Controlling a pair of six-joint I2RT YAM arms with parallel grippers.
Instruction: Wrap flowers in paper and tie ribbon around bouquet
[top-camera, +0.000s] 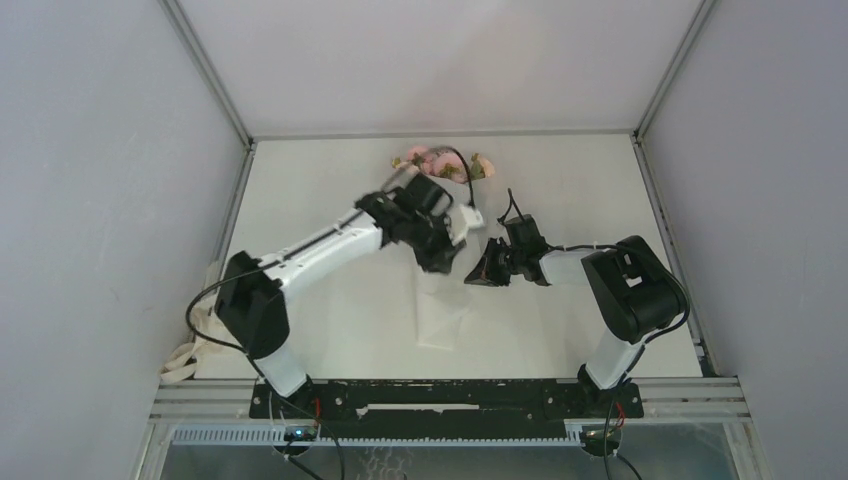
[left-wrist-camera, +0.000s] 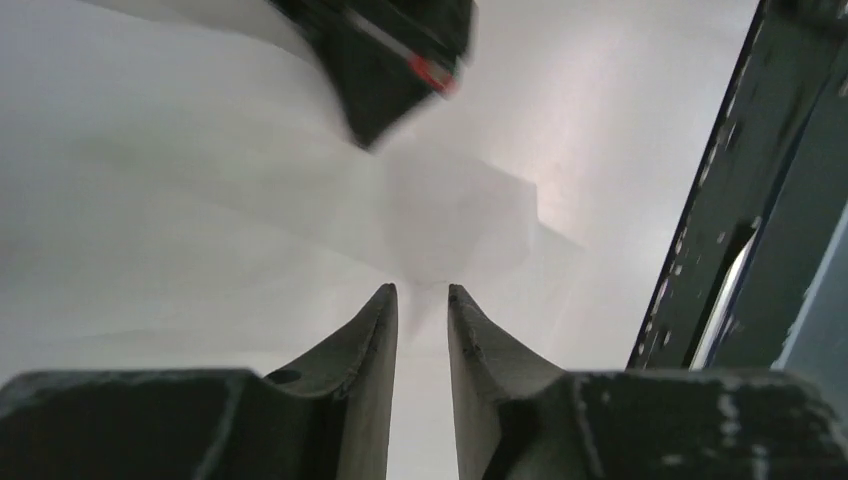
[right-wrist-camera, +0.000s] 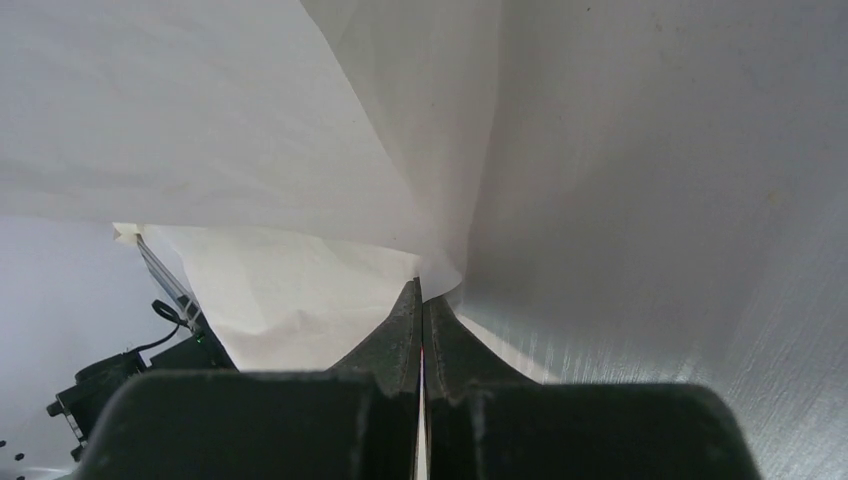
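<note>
The flowers (top-camera: 440, 160), pale-pink roses with green leaves, lie at the back middle of the table. The paper (top-camera: 443, 315), a thin white sheet, runs from them toward the front. It shows raised and folded in the left wrist view (left-wrist-camera: 450, 210) and creased in the right wrist view (right-wrist-camera: 300, 290). My right gripper (right-wrist-camera: 421, 285) is shut, pinching an edge of the paper at its fingertips; from above it (top-camera: 478, 275) sits at the sheet's right side. My left gripper (left-wrist-camera: 422, 290) hovers over the paper, jaws a narrow gap apart with nothing between them, close left of the right one (top-camera: 440, 262). The ribbon (top-camera: 185, 360) lies looped at the table's front left corner.
Grey enclosure walls stand on the left, right and back, with metal frame rails (top-camera: 230, 210) along the table's sides. A dark perforated rail (left-wrist-camera: 740, 200) shows at the right of the left wrist view. The black tip of the right gripper (left-wrist-camera: 395, 60) is near the left wrist camera.
</note>
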